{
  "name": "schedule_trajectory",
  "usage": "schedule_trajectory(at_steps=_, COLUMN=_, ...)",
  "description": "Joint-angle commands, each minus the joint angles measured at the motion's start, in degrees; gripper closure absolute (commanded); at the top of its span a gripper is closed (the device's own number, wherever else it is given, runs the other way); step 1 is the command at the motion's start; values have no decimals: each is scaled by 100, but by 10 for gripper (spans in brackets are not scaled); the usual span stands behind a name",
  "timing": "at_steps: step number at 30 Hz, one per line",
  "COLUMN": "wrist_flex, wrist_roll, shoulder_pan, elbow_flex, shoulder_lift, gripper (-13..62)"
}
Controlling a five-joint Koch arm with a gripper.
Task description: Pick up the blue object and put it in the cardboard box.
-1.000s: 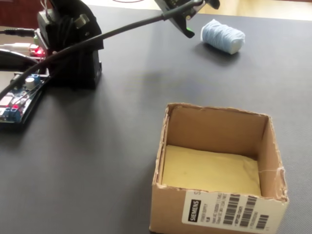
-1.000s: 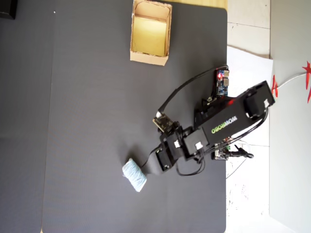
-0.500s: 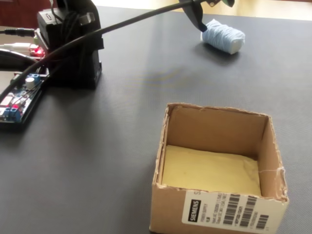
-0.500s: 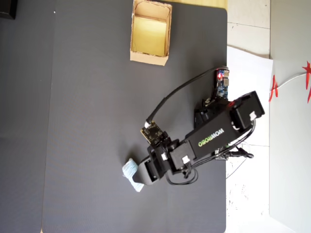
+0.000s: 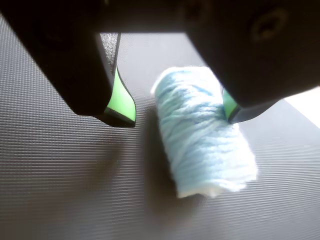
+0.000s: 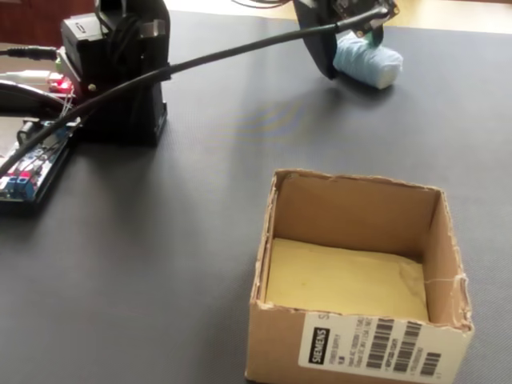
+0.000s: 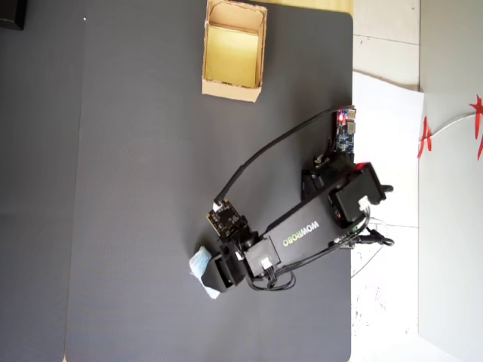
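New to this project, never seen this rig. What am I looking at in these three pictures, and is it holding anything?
It is one small hobby robot arm with a two-jaw gripper, bolted at the edge of a dark mat.

One picture comes from a camera on the wrist, looking down past the jaws. One is a fixed camera raised above the table, looking down at an angle over the box. One looks straight down from above.

On the mat lie a pale blue yarn-like bundle and an open cardboard box, which is empty with a yellowish floor.

Nothing is held yet. In the wrist view the jaws stand open on either side of the bundle, which lies on the mat. The right-hand jaw looks close to or touching it; the left one is clear.
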Motion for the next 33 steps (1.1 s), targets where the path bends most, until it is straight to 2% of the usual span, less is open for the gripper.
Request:
schedule_trajectory(at_steps=1, wrist_flex=-237, wrist_roll=62, shoulder_pan=-88, elbow_flex=-475, shoulder_lift=79, gripper=156)
schedule_trajectory(at_steps=19, wrist_flex=-861, wrist_roll=18, shoulder_pan=-387, elbow_flex=-483, shoulder_lift=-940, gripper=171)
schedule_trajectory(at_steps=25, wrist_flex=-1063, wrist_roll=26, shoulder_pan=-422, elbow_flex=-475, shoulder_lift=-1134, gripper=250)
schedule_trajectory(at_steps=31, wrist_flex=-1380, wrist_roll=-334, shoulder_pan=-378, elbow_flex=-431, shoulder_lift=-1125, gripper=450)
schedule_trajectory(at_steps=33, wrist_flex=-1485, wrist_roll=-360, shoulder_pan=-387, elbow_flex=-431, shoulder_lift=-1099, gripper=452)
